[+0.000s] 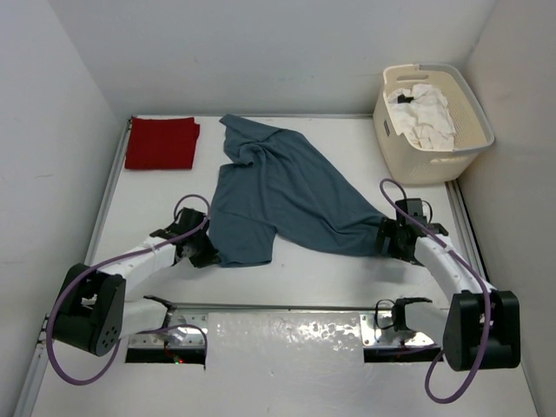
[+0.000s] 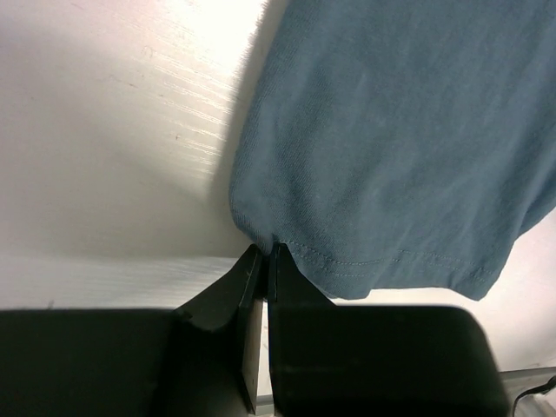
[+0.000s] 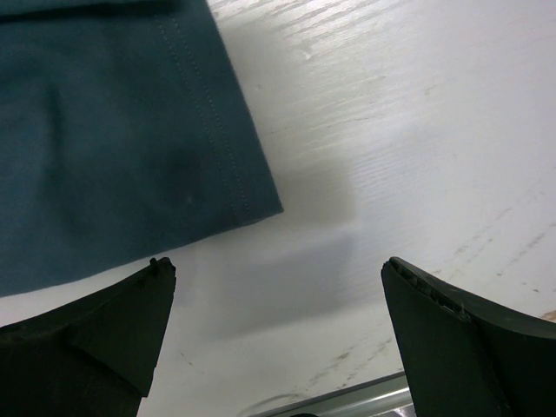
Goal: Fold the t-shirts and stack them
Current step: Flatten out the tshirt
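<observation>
The left fingers [image 2: 285, 280] are pressed together at the near left corner of the blue-grey t-shirt [image 1: 282, 187], and the stitched hem runs straight into the slit between their tips, so they seem to pinch just the very edge of the cloth. From that pinch the shirt spreads ahead and to the right of the left fingers, lying rumpled and slantwise on the tabletop [image 1: 347, 269].

The right fingers [image 3: 460, 347] are spread wide and hold nothing, with bare tabletop between them. A double-stitched edge of the same shirt lies flat just ahead of their left tip, not touching either one. The cloth stretches between the two pairs of fingers, and its far end is bunched well beyond both.

The red t-shirt [image 1: 162, 142] lies folded in a neat rectangle far ahead of the left fingers and off to their left, apart from the blue-grey one. The white t-shirt [image 1: 426, 113] is crumpled inside the cream basket [image 1: 473, 139], which stands well beyond the right fingers.
</observation>
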Tool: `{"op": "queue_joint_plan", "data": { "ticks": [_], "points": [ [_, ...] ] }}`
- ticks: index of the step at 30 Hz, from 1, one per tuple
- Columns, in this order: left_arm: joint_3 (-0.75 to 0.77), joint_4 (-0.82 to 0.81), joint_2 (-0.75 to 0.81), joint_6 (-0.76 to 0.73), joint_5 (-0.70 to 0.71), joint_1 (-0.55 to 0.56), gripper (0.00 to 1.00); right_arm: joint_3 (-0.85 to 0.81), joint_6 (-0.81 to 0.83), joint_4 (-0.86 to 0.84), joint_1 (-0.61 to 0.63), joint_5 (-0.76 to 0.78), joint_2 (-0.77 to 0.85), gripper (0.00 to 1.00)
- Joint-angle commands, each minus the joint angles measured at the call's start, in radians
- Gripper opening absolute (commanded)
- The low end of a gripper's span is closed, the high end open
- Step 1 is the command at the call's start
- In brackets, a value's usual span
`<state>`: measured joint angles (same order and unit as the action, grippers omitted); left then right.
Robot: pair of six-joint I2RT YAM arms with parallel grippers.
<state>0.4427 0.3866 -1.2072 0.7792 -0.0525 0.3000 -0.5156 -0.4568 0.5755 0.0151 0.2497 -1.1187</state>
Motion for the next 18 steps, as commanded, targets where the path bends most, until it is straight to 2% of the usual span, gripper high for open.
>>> {"op": "queue_joint_plan", "data": {
  "ticks": [1, 10, 12, 16, 18],
  "points": [
    [0.005, 0.014, -0.008, -0.040, 0.019, 0.004, 0.00, 0.017, -0.025, -0.049, -0.007, -0.055, 0.005, 0.99],
    [0.090, 0.044, 0.011, -0.080, 0.048, 0.004, 0.00, 0.045, -0.068, -0.178, -0.010, -0.082, -0.044, 0.99],
    [0.097, 0.047, 0.011, -0.084, 0.048, 0.004, 0.00, 0.048, -0.062, -0.195, -0.052, -0.066, -0.061, 0.98],
    [0.103, 0.049, 0.012, -0.077, 0.048, 0.002, 0.00, 0.066, -0.085, -0.226, -0.093, -0.125, -0.102, 0.92],
    [0.111, 0.052, 0.014, -0.075, 0.048, 0.004, 0.00, 0.080, -0.095, -0.229, -0.095, -0.109, -0.104, 0.91]
  ]
}}
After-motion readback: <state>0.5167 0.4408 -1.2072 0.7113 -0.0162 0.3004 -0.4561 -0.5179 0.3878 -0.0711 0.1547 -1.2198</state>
